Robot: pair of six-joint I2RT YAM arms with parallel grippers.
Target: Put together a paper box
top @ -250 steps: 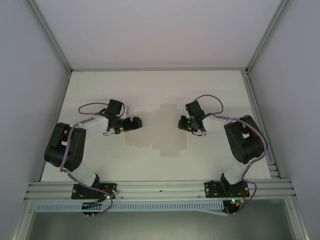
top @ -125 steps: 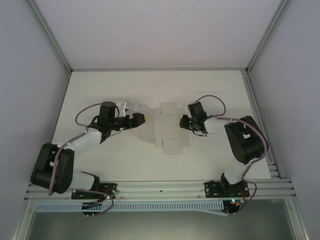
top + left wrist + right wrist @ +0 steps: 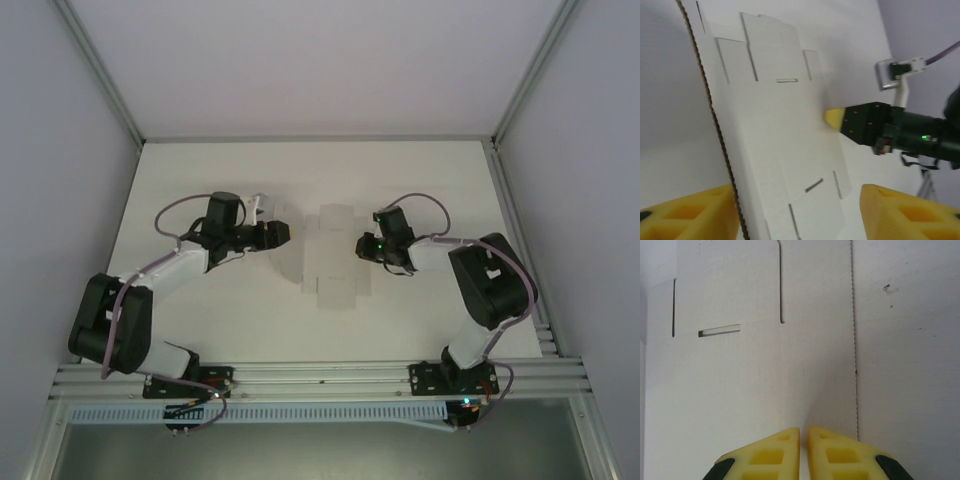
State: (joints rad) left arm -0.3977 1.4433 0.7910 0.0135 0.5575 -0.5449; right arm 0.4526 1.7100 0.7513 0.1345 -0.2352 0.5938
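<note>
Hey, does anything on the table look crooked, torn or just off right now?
Nothing torn or spilled. The paper box is an unfolded sheet; its left side seems lifted off the table, throwing a shadow, beside the open left hand. The shut right hand touches its right edge.

Paper box [image 3: 330, 255] faint against the white table [image 3: 440, 185], outline barely legible from above

Qty: 1 paper box [image 3: 330, 262], flat; 2 end effectors – left end effector [image 3: 285, 233], right end effector [image 3: 361, 245]; 1 table [image 3: 200, 170].
</note>
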